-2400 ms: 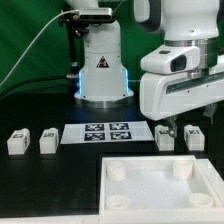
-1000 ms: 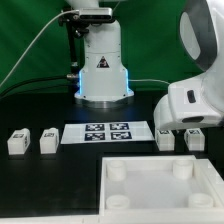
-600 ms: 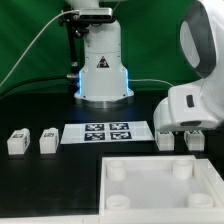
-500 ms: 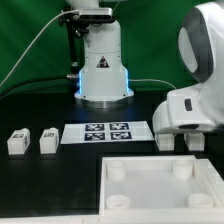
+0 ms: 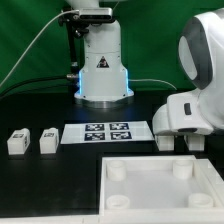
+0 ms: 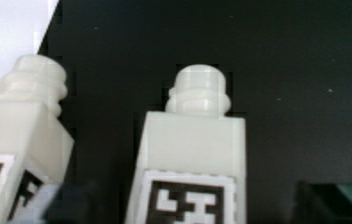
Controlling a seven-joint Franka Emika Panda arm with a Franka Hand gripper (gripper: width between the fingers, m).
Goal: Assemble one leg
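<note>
Wrist view puts the leg [image 6: 191, 150] dead centre, lying on the bench [image 6: 297, 60] at the exterior view's far right, the tool [image 6: 191, 207] spread wide either side, empty. Approach step, I'd say; next it needs only a square squeeze. Arm [image 5: 195, 100] sits lower than two seconds ago

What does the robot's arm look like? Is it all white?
Mostly white. The arm is fat, smooth and rounded, with a dark seam at its joint. In the background is a white tower with a black triangle sticker and a blue glowing ring.
</note>
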